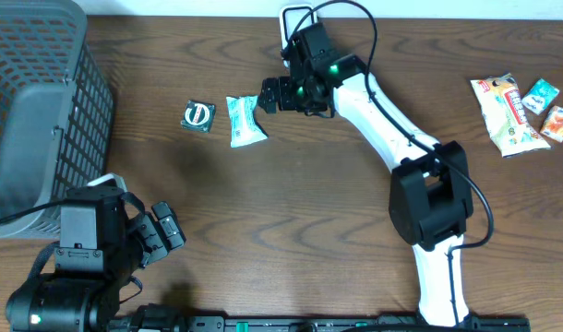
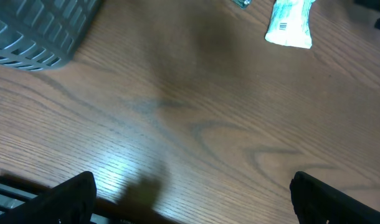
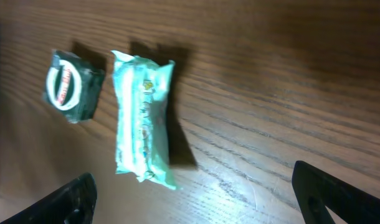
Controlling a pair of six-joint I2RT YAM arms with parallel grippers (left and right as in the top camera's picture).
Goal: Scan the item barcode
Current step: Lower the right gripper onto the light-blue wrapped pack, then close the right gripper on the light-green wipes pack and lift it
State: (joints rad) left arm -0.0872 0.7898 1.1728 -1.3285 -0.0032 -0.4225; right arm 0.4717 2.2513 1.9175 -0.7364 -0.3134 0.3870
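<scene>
R claw (image 1: 266,96) wide, empty, hovering just beside the snack packet (image 1: 245,121), no contact. L claw (image 1: 160,236) also wide, empty, raised near the basket (image 1: 41,111). Progress: nothing picked or scanned afaict; grab + barcode present all still to do. White scanner in view at back edge, partly behind R claw. Packet: mint-green/white crinkly wrapper, flat on desk (image 1: 291,212), next to small dark-green square pkt (image 1: 197,115). Poss barcode patch at one end, too small to confirm.

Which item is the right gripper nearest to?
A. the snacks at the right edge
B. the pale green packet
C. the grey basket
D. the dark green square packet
B: the right gripper hangs open right beside the pale green packet; the dark green square packet lies farther left.
</scene>
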